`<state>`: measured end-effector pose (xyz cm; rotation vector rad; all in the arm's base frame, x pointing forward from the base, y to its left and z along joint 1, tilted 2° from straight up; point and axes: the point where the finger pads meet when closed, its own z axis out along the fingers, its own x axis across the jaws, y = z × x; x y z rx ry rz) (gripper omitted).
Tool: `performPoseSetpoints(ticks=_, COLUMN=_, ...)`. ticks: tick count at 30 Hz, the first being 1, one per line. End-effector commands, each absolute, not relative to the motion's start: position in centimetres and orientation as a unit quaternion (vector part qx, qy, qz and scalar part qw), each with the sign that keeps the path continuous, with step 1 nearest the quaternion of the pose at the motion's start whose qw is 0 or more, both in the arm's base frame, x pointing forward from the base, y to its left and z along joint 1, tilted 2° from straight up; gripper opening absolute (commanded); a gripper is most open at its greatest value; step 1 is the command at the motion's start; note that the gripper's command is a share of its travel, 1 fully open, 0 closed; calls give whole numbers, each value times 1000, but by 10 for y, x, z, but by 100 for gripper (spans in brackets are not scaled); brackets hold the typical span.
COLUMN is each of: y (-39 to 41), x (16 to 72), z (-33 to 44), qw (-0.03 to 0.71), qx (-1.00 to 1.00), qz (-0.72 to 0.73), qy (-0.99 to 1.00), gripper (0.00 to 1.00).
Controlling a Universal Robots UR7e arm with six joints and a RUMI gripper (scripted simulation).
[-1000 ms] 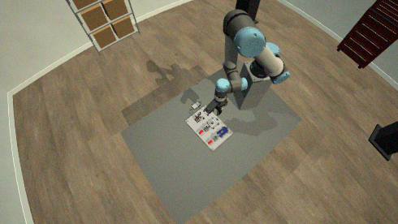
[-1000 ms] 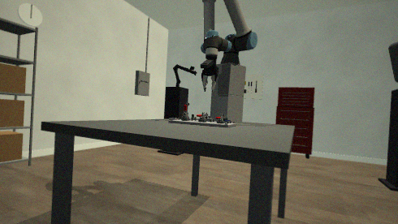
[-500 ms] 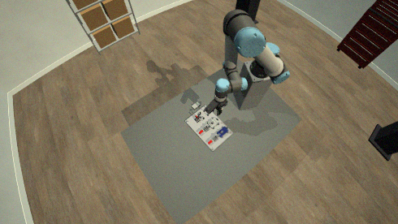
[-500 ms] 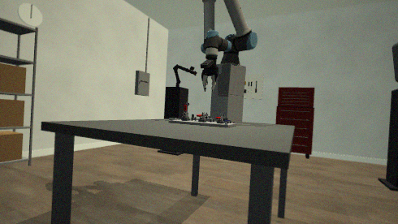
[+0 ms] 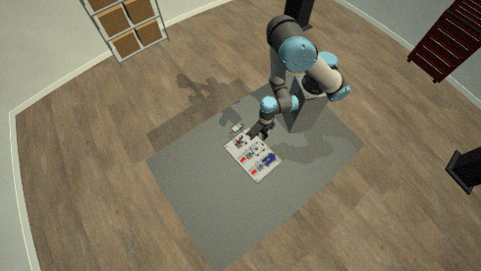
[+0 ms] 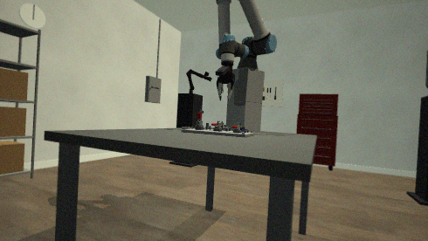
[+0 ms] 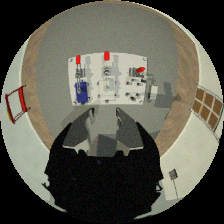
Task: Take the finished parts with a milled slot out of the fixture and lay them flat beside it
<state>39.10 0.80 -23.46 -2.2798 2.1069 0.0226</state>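
The white fixture plate point(image 5: 253, 156) lies on the grey table and also shows in the wrist view point(image 7: 111, 79). The blue blank point(image 5: 270, 157) sits in one end station and shows at the left in the wrist view point(image 7: 80, 92). A light grey part point(image 7: 107, 87) sits in the middle station. A grey part point(image 5: 237, 128) lies on the table just beside the plate's other end; it also shows in the wrist view point(image 7: 159, 95). My gripper point(image 6: 224, 92) hangs well above the plate, its fingers a little apart with nothing between them.
Red clamp handles point(image 7: 106, 55) stand along the plate's far edge in the wrist view. The robot's grey pedestal point(image 5: 306, 105) stands at the table's back. A shelf with boxes point(image 5: 125, 27) and a red tool cabinet point(image 6: 318, 127) stand off the table.
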Motion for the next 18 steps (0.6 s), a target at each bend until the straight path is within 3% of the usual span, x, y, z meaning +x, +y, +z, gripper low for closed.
performPoseSetpoints(ticks=1, y=9, x=392, z=-252, qw=19, qx=-734, qz=7, qy=679, gripper=28)
performPoseSetpoints(ticks=18, y=10, x=392, z=-283, qw=19, qx=-734, qz=7, qy=679, gripper=28)
